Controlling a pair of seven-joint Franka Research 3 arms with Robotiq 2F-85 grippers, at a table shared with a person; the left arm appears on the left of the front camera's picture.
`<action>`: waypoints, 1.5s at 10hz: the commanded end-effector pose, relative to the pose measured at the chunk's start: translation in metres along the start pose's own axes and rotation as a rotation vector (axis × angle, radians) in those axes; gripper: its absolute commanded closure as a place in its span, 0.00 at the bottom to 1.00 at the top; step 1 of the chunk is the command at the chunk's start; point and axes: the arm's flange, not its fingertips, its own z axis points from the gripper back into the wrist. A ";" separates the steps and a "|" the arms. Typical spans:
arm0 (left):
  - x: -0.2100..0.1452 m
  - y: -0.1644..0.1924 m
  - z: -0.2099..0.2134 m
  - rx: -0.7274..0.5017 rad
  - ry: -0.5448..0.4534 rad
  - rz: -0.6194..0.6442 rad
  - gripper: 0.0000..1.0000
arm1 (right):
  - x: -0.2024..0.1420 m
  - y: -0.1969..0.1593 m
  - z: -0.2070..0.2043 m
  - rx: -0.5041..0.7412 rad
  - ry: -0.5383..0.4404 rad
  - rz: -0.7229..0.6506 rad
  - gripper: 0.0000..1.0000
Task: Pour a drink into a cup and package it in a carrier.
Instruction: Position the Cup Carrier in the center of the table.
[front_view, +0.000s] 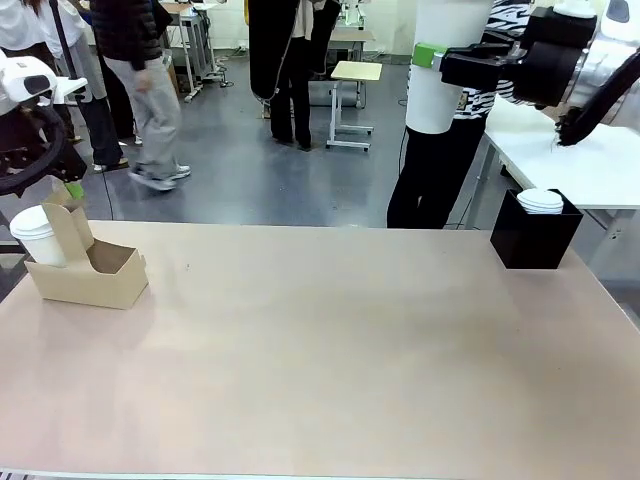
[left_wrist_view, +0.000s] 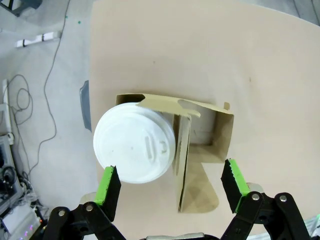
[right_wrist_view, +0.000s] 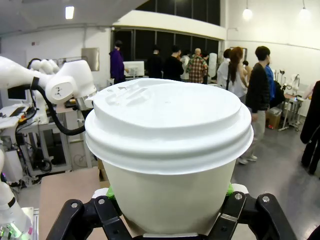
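The tan carrier (front_view: 95, 275) stands at the table's far left, with one lidded white cup (front_view: 36, 236) in its left slot and the other slot empty. My left gripper (front_view: 70, 190) hovers just above it. In the left wrist view that gripper (left_wrist_view: 171, 185) is open, its green pads (left_wrist_view: 107, 186) either side of the carrier (left_wrist_view: 200, 135) and the seated cup (left_wrist_view: 135, 145) below. High at the back right, my right gripper (front_view: 450, 62) is shut on a second lidded cup (front_view: 434, 85). The right wrist view shows this cup (right_wrist_view: 167, 135) upright in the gripper (right_wrist_view: 167, 205). No drink is visible.
A black box (front_view: 535, 240) topped with stacked white lids sits at the table's back right. A person (front_view: 440, 170) stands behind the far edge, beside a white side table (front_view: 590, 160). Other people walk in the background.
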 end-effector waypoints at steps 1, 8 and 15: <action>0.010 0.001 -0.004 0.008 0.006 0.012 0.00 | 0.001 0.000 -0.003 -0.005 -0.025 0.015 0.20; 0.019 -0.003 -0.018 -0.001 0.043 -0.038 1.00 | 0.001 0.000 -0.003 -0.005 -0.025 0.015 0.20; 0.020 -0.002 -0.020 -0.020 0.107 -0.050 1.00 | 0.001 0.000 -0.003 -0.005 -0.025 0.015 0.20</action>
